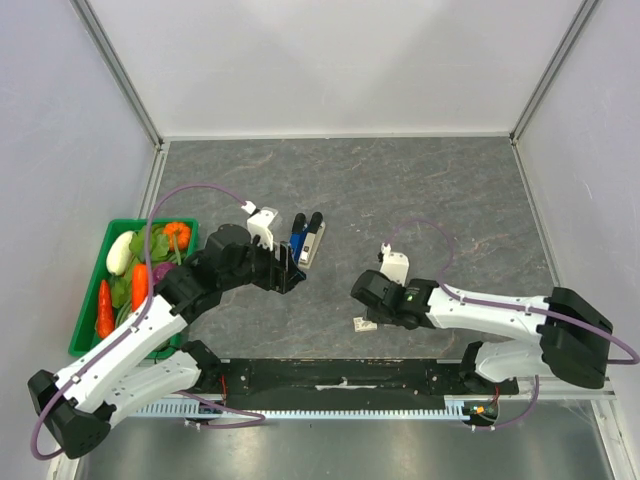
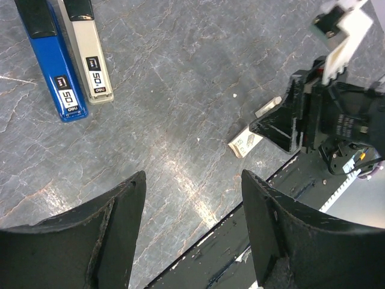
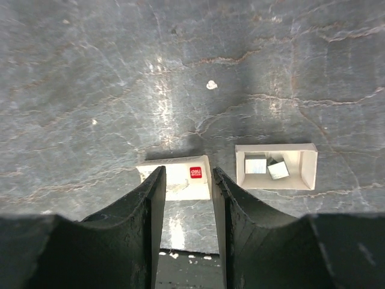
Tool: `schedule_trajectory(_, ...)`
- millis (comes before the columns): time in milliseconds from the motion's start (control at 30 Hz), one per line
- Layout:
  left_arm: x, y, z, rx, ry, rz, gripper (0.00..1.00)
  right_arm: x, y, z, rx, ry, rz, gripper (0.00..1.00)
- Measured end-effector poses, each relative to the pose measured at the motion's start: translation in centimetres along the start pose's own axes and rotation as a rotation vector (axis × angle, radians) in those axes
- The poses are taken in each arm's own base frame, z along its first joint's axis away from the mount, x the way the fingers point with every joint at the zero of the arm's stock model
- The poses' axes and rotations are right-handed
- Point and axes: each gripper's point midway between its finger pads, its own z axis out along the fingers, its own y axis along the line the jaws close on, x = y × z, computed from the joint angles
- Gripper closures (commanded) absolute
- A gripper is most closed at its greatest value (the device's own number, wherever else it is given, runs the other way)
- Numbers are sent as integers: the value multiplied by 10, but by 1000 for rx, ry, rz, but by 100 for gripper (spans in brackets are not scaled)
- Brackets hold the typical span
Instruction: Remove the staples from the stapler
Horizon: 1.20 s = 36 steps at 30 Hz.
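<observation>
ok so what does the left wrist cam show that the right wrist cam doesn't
Left wrist only: the blue stapler and grey stapler lying side by side, and the right gripper seen from outside. Right wrist only: staple blocks inside the open white tray. Both: the printed staple box on the grey table.

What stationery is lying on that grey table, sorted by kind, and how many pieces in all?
Staplers: 2 (blue plastic stapler, beige plastic stapler)
Staple-box parts: 2 (closed white cardboard sleeve with a red logo, open white cardboard tray)
Silvery staple blocks in the tray: 2
Total: 6
</observation>
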Motion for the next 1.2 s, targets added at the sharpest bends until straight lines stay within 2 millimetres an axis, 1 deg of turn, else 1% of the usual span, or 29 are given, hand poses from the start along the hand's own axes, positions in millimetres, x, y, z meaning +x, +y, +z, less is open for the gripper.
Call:
schedule_trajectory(67,1,0,1,0,7,0,29,-9,2,-9,-2,-26,2,55)
schedule_trajectory(200,6,1,7,-1,36,-3,29,-32,1,-34,-19,-102,21,54)
schedule_trajectory(267,9,-1,9,8,53,-2,31,-40,-4,-44,-21,-135,29,53)
schedule_trajectory(367,17,-7,14,25,80,0,34,-44,-17,-51,6,-159,23,53)
schedule_trajectory(467,30,-16,22,47,125,-2,34,-44,-33,-50,45,-169,17,53)
schedule_trajectory(533,45,-20,28,56,162,-8,34,-42,-46,-46,78,-167,14,53)
schedule_trajectory(700,79,-22,40,36,246,-32,35,-41,-83,-34,167,-156,25,54)
schedule_trajectory(833,98,-23,46,5,282,-44,34,-41,-105,-28,199,-143,47,54)
schedule_trajectory(933,106,-23,50,-13,288,-59,35,-38,-106,-25,184,-127,39,55)
schedule_trajectory(1067,118,-19,59,-50,298,-92,37,-33,-100,-22,144,-100,20,57)
schedule_trajectory(1200,136,-11,69,-101,332,-114,40,-28,-92,-21,95,-76,5,58)
